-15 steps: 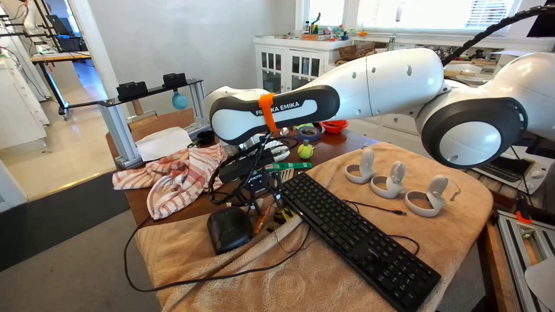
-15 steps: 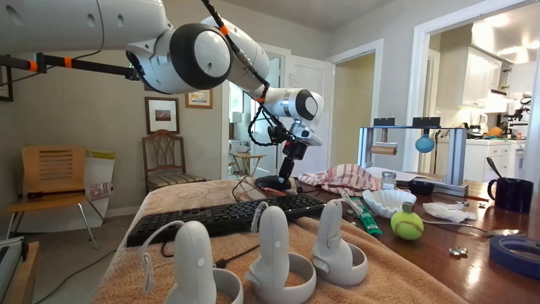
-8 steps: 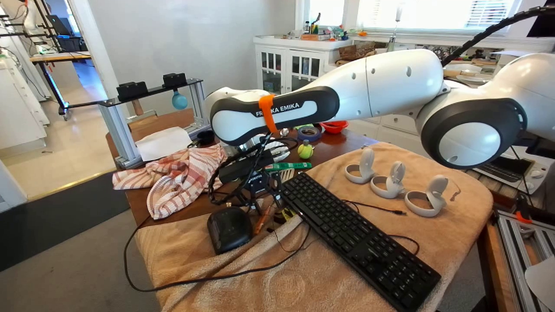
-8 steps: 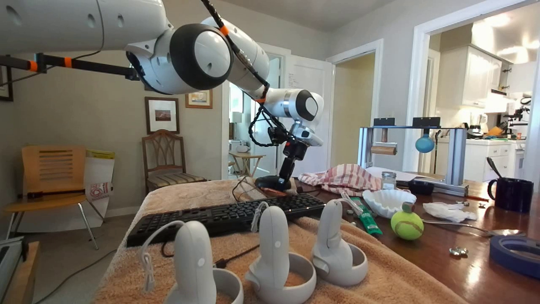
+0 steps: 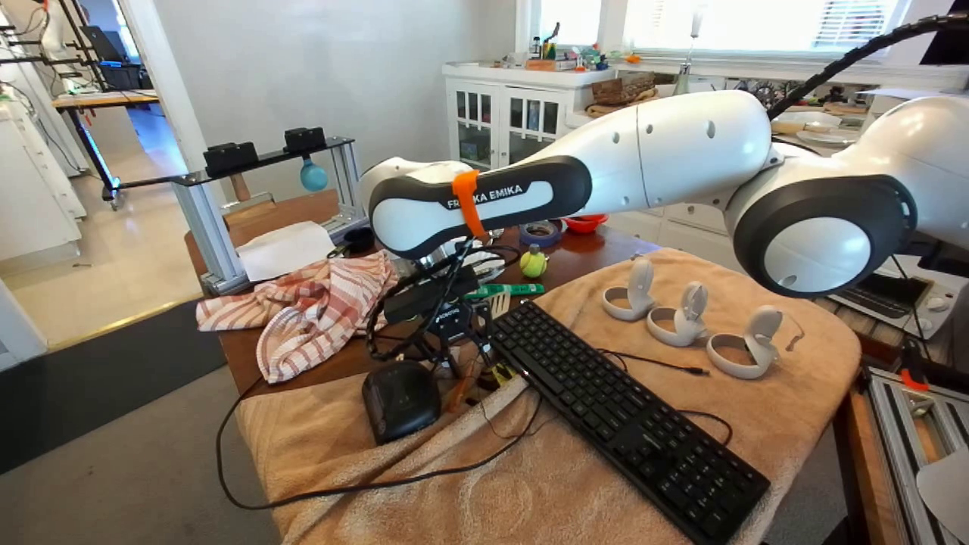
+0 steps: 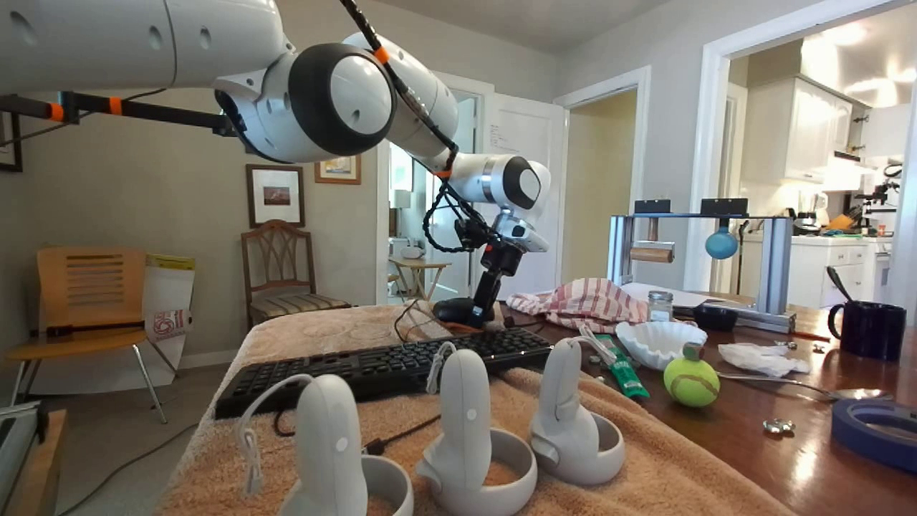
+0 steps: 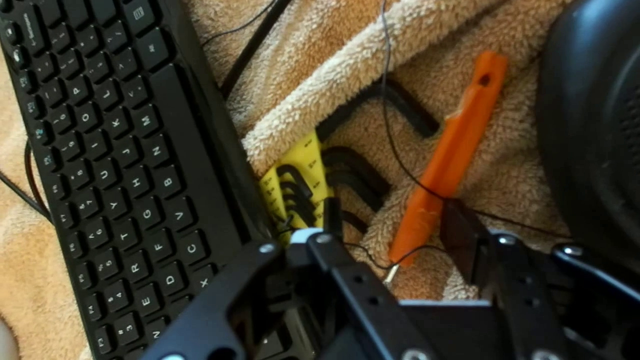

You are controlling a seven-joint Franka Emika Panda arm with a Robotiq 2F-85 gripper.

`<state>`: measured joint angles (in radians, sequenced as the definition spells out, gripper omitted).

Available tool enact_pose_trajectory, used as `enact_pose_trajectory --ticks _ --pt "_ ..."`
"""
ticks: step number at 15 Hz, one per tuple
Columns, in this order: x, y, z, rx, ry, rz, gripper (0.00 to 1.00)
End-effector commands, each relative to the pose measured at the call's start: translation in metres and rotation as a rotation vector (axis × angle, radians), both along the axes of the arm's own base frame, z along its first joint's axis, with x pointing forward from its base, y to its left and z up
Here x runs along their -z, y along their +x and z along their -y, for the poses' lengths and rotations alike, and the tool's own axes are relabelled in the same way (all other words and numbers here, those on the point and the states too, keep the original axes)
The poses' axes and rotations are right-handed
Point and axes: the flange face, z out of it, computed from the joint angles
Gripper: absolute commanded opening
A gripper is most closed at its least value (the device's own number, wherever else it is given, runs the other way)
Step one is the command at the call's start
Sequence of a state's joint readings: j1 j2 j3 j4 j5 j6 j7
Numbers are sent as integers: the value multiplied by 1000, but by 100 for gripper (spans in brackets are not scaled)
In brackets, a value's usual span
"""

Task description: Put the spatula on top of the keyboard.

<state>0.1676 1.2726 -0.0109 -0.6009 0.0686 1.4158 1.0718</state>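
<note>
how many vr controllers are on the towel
3, in a row on the tan towel, counting from the tennis ball: the nearest VR controller, the middle VR controller and the farthest VR controller. All three show in both exterior views.

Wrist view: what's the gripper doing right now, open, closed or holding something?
Gripper: open, with a gap visible between its jaws and the orange handle; nothing held.

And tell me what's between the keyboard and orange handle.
The wrist view shows a yellow holder with black hex keys, tan towel and a thin wire; one fingertip overhangs.
</note>
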Motion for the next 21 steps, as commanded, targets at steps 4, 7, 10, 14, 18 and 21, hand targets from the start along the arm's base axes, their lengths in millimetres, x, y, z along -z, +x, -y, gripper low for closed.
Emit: enact_pose_trajectory --ticks 4,7,10,14,18,21 --pt "7 3 1 40 -79 27 66" --pt "12 3 -1 49 -85 30 70" --pt "13 2 -4 48 -79 30 63" --pt "11 3 -8 41 -76 38 48" --pt "9 3 -9 38 -73 44 16" --pt "7 4 -9 34 -74 49 2"
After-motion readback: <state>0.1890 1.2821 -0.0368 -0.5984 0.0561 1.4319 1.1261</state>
